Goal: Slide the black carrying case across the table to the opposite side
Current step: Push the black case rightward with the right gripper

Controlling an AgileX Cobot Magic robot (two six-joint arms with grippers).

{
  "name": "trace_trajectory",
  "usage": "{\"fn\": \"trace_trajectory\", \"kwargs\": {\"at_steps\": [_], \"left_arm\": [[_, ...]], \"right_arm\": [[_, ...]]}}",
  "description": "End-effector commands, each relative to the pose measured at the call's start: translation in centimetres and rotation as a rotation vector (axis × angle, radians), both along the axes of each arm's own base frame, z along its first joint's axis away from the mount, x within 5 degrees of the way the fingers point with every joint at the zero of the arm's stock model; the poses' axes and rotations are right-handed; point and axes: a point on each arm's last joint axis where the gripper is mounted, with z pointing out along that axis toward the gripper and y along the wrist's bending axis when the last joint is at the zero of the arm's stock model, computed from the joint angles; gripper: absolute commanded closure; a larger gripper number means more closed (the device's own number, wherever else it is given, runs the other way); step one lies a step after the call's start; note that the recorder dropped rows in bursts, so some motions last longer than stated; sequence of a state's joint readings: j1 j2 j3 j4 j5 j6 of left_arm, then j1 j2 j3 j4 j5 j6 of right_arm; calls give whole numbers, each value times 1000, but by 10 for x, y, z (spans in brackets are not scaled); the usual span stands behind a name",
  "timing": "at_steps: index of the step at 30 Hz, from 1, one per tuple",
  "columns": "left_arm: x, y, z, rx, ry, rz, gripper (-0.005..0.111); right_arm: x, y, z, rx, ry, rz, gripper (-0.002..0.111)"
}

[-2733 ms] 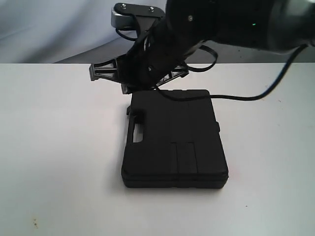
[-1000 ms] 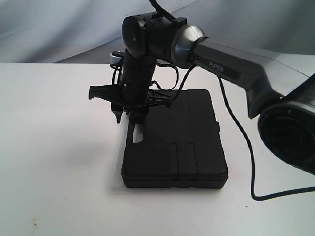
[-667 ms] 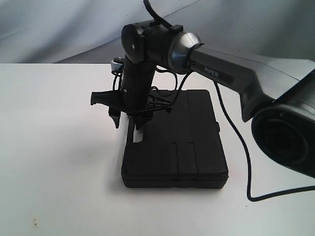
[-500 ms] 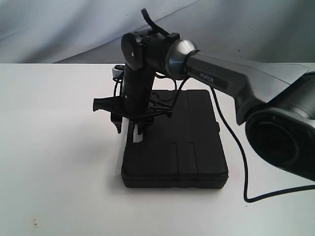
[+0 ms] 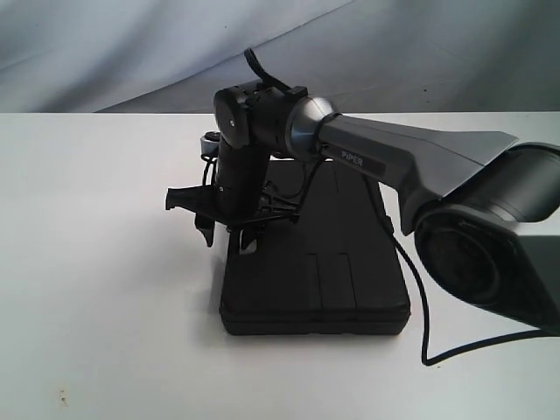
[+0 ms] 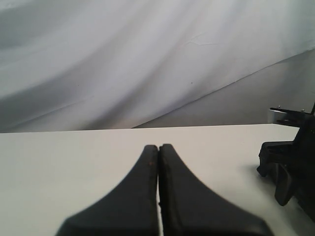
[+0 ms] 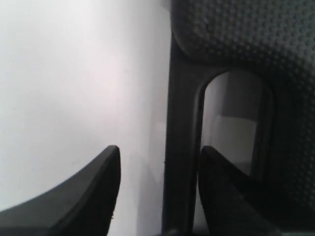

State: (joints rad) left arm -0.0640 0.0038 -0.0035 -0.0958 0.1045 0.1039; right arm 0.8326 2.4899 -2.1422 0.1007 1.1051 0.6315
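We're straddling the handle [image 7: 179,123] of the black carrying case [image 5: 324,271] w/ the right jaws. They're standing open, one jaw tip outside the case over bare worktop [image 5: 105,306], the other dipping into the handle cut-out, nothing gripped yet. The case is lying flat on the white worktop, approx. mid-scene in the exterior view, handle edge facing that view's left, w/ the right arm [image 5: 394,162] reaching over it. The left jaws are pressed shut, empty, hovering over open worktop, not touching the case.

To do this step well, we're aiming to seat the tips low, level w/ the handle bar, and close squarely on it. Then we're moving the case flat along the surface w/o lifting. We're judging that a one-sided hold at the handle will probably make it yaw, so we're planning to go slow.
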Motion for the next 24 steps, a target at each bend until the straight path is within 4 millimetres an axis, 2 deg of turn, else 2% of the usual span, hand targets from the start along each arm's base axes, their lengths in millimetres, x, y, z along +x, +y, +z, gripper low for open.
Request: {"fn": "trace_trajectory", "kwargs": {"at_steps": [1,3,5,7,8,9,24], "left_arm": [[0,0,-1,4,-2,-7,106],[0,0,-1,4,-2,-7,106],[0,0,-1,4,-2,-7,106],[0,0,-1,4,-2,-7,106],[0,0,-1,4,-2,-7,106],[0,0,-1,4,-2,-7,106],[0,0,-1,4,-2,-7,106]], "right_arm": [[4,-5,-10,-44,-2,-8,62],[4,-5,-10,-50,-8,-19,66],[4,-5,-10,-51,-5,-23,76],[4,-6,-10,-53,-2,-29,88],[4,-6,-10,-55,0,-31,101],[4,-6,-10,-55,0,-33,109],[8,-10,-10,-87,-29,-33,108]]}}
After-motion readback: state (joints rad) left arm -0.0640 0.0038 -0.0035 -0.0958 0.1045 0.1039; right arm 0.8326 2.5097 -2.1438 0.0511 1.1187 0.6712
